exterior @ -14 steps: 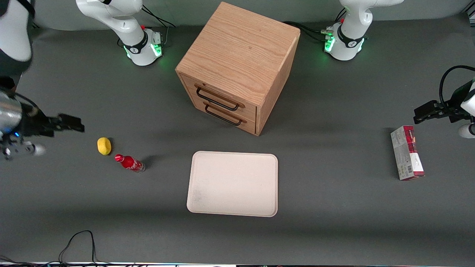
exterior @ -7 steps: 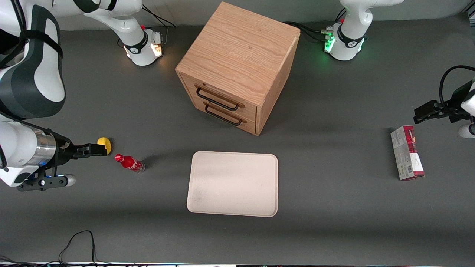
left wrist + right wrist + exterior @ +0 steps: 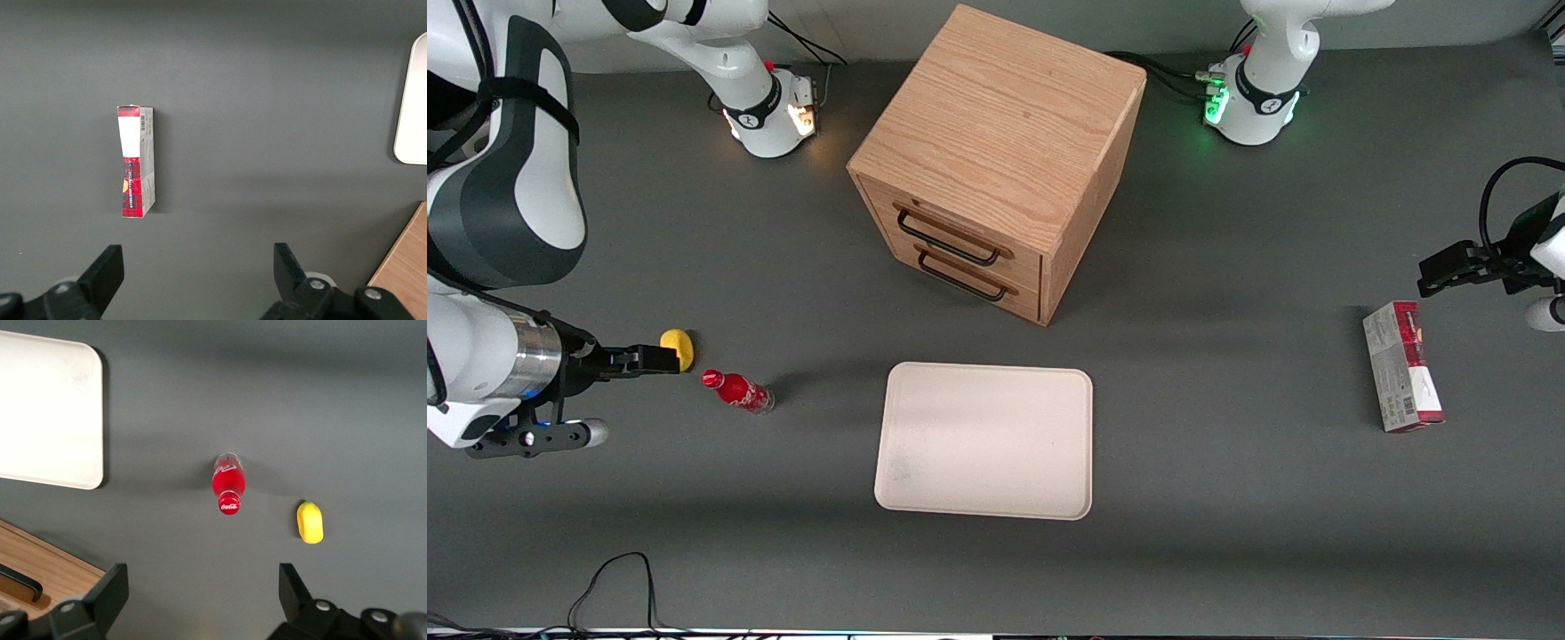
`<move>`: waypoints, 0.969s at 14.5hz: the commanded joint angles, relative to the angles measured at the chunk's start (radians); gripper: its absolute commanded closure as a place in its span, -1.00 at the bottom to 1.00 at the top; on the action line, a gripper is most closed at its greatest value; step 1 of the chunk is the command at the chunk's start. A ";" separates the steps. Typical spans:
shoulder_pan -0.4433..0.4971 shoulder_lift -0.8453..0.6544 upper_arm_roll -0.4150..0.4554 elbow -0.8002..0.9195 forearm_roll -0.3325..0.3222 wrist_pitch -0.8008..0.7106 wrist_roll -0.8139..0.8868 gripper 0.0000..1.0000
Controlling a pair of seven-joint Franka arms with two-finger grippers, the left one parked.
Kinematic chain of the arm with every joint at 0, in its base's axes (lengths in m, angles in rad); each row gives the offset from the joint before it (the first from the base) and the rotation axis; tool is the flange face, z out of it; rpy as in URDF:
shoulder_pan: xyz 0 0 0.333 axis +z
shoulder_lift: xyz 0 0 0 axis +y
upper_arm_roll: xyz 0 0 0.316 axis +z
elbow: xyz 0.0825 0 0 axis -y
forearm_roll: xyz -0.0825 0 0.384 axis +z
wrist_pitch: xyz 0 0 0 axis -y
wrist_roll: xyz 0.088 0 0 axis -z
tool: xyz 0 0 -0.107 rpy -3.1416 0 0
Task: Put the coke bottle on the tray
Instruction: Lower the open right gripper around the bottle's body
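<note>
The working arm's pincer hangs over the bench at the working arm's end, its dark tips overlapping the edge of a yellow lemon in the front view. In the right wrist view its two fingers stand wide apart with nothing between them, the bare bench surface showing in the gap.

Just beside the lemon, and a little nearer to the front camera, stands the coke bottle. It is upright on the bench, red cap uppermost, white lettering on its red body and a clear base. It touches neither the lemon nor the pincer. From the wrist camera the coke bottle is seen from above, with the lemon close by and apart from it.

Further toward the middle of the bench lies the tray, pale cream-pink, flat, with rounded corners and a low rim. Nothing rests on it. The bottle stands clear of its nearest edge, with open bench between them.

Farther from the front camera than the tray is a wooden drawer cabinet, set at an angle, both drawers closed, each with a dark handle.

Toward the parked arm's end lies a red-and-grey carton, flat on the bench.
</note>
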 commanded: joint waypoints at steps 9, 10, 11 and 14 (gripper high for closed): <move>0.001 -0.306 -0.018 -0.832 -0.041 0.679 -0.083 -1.00; -0.001 -0.301 -0.018 -0.852 -0.041 0.711 -0.084 -1.00; -0.001 -0.297 -0.018 -0.876 -0.041 0.756 -0.084 -1.00; 0.001 -0.275 -0.018 -0.922 -0.041 0.856 -0.084 -1.00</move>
